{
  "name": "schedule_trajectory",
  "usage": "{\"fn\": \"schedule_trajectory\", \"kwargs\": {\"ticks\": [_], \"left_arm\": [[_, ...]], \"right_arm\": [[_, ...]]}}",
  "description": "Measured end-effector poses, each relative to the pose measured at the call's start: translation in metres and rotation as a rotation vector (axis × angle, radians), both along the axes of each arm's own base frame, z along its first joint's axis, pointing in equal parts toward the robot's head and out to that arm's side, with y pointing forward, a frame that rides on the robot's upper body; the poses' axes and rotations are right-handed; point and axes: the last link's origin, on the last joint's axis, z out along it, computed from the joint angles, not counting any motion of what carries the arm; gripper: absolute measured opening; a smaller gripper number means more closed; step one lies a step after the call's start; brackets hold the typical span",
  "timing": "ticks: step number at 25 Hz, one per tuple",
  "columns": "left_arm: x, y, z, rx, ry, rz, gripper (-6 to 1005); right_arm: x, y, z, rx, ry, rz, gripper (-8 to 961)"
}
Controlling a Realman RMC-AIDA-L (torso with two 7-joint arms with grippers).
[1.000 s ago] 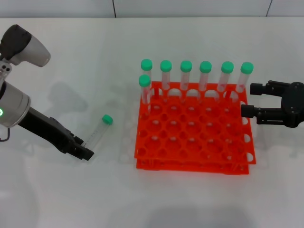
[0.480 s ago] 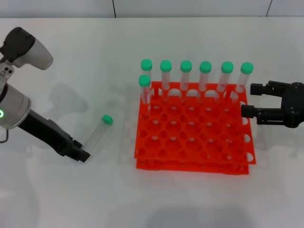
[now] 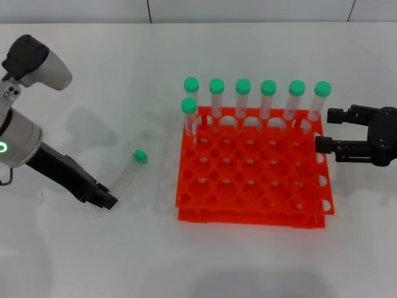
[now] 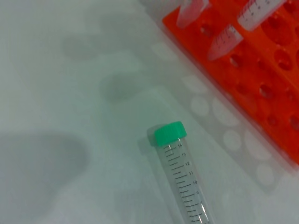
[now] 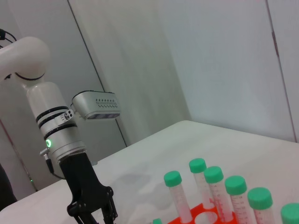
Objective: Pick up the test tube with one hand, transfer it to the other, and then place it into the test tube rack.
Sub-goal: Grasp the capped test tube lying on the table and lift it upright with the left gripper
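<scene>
A clear test tube (image 3: 128, 171) with a green cap lies flat on the white table, left of the test tube rack (image 3: 248, 186). The left wrist view shows this test tube (image 4: 180, 177) close up, with its cap pointing away toward the rack (image 4: 261, 70). My left gripper (image 3: 107, 200) is low, closing around the tube's bottom end and does not touch it. In the right wrist view the left gripper (image 5: 92, 218) has its fingers spread. My right gripper (image 3: 329, 130) stands open at the rack's right edge, empty.
Several green-capped tubes (image 3: 257, 99) stand upright in the rack's far row, plus one (image 3: 188, 118) in the second row at the left. The same tubes (image 5: 215, 186) show in the right wrist view. Bare white table surrounds the lying tube.
My left gripper has closed slightly at the lying tube's bottom end. The tube and the right arm have not moved.
</scene>
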Motion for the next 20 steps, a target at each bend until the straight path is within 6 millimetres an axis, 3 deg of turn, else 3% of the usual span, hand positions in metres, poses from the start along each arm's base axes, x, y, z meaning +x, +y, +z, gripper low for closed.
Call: {"fn": "schedule_trajectory", "kwargs": {"ticks": [20], "left_arm": [[-0.0009,0.0024,-0.0003,0.019,0.009,0.007,244]], "right_arm": [[-0.0009,0.0004,0.0009,0.003,-0.003,0.005,827]]}}
